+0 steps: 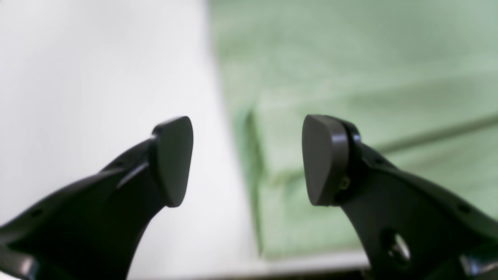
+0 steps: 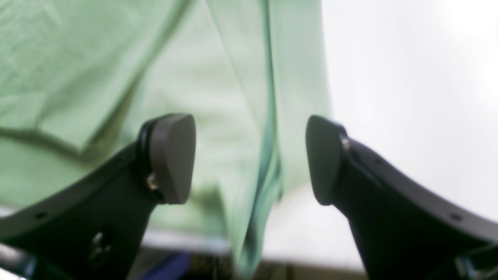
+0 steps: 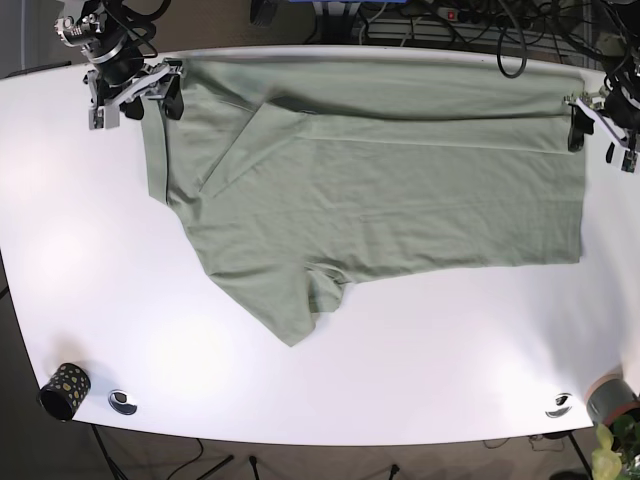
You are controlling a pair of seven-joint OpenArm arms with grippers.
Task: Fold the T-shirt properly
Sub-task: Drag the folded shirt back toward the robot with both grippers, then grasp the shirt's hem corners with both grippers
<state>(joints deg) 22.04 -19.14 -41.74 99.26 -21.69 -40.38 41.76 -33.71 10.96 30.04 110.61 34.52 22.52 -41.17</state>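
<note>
A light green T-shirt (image 3: pixel 380 190) lies spread on the white table (image 3: pixel 430 370), its far strip folded down and one sleeve pointing to the front. My right gripper (image 3: pixel 135 105) hovers open over the shirt's far left corner. In the right wrist view the right gripper (image 2: pixel 249 155) straddles the shirt's folded edge (image 2: pixel 268 116) and holds nothing. My left gripper (image 3: pixel 600 140) hovers open at the shirt's far right corner. In the left wrist view the left gripper (image 1: pixel 249 155) is over the shirt's edge (image 1: pixel 350 77), empty.
A black dotted cup (image 3: pixel 63 390) and a small round object (image 3: pixel 123 401) stand at the front left. Another round object (image 3: pixel 560 405) and a grey pot with a plant (image 3: pixel 612 410) stand at the front right. Cables (image 3: pixel 480 25) run behind the table's far edge.
</note>
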